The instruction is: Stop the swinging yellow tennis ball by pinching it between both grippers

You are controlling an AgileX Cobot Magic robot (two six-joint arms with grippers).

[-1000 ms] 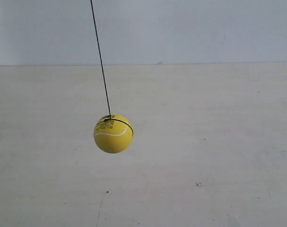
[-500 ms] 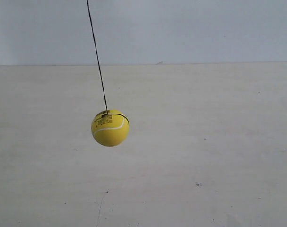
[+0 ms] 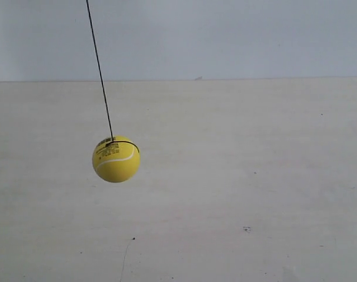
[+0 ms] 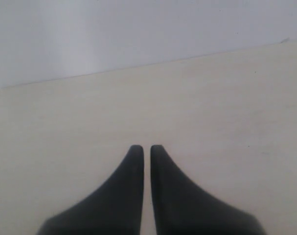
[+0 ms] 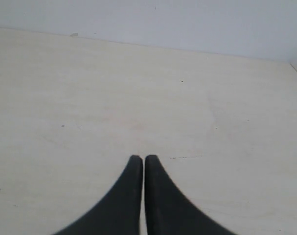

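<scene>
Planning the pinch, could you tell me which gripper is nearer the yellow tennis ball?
Neither can be named. The yellow tennis ball hangs alone in the exterior view; the left gripper and right gripper show in their wrist views without the ball.

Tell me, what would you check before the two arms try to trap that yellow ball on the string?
1. Ball hangs free: ok. The yellow tennis ball hangs on its string over the table, and nothing touches it.
2. Ball at rest: not ok. It has drifted toward the exterior view's left over the last second, and the string slants.
3. Left gripper fingers shut and empty: ok.
4. Right gripper fingers shut and empty: ok.
5. Ball seen by a wrist view: not ok. Neither shows it.
6. Grippers level with the ball: cannot tell. No arm shows in the exterior view.
</scene>
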